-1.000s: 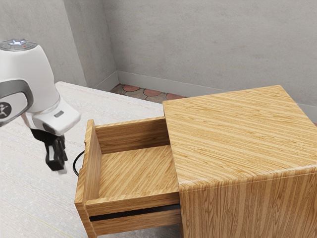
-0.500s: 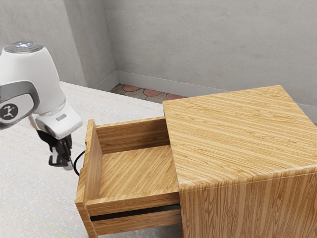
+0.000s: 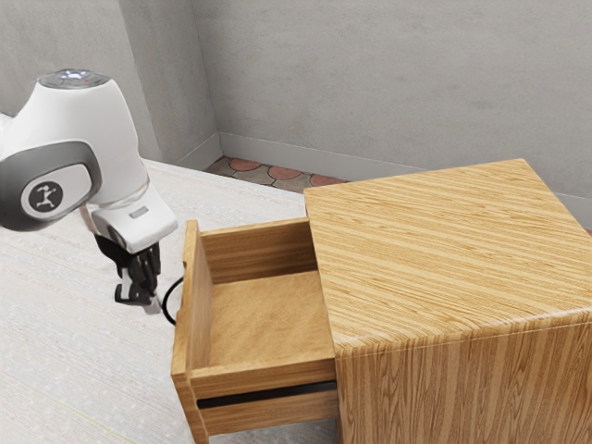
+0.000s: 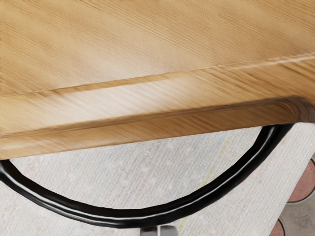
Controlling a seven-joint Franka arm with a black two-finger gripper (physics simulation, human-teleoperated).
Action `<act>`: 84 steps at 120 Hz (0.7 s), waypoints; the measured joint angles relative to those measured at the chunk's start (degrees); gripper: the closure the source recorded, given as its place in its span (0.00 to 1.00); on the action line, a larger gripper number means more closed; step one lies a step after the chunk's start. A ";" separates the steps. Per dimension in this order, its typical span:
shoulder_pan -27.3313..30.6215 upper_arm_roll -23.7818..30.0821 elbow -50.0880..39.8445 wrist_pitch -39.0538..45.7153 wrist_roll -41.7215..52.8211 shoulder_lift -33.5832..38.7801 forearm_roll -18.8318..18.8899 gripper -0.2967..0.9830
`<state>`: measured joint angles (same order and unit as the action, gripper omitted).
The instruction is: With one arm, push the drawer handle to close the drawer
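The gripper (image 3: pixel 150 305) is beside the drawer's black curved handle (image 3: pixel 168 301), on its outer side, pointing down. In the wrist view, the tips of the gripper (image 4: pixel 158 231) are together at the outermost part of the handle's arc (image 4: pixel 123 218), apparently against it, with nothing seen between them. The wooden drawer (image 3: pixel 264 314) stands well out of its cabinet (image 3: pixel 444 250), its inside in sight. Above the handle in the wrist view runs the top edge of the drawer front (image 4: pixel 147 101).
A whitish surface (image 3: pixel 74 370) lies under the arm and drawer. Grey walls (image 3: pixel 388 83) rise behind, with reddish floor tiles (image 3: pixel 282 173) at their foot. The raised drawer front separates the gripper from the drawer's inside.
My hand has moved toward the exterior view's right, to the handle. Over the last half second the drawer has slid the same way, partly into the cabinet. The cabinet has stayed still.
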<state>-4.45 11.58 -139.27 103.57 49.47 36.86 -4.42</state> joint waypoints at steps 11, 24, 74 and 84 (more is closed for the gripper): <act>0.12 0.90 1.17 0.65 0.36 -1.91 -0.39 0.85; 0.14 1.75 2.25 1.71 0.72 -3.92 -0.91 0.85; 1.27 5.63 5.94 5.71 1.35 -8.59 -3.44 0.85; 1.35 6.21 7.29 6.18 1.41 -9.76 -3.66 0.84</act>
<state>-3.10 17.78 -131.97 109.74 50.88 27.10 -8.08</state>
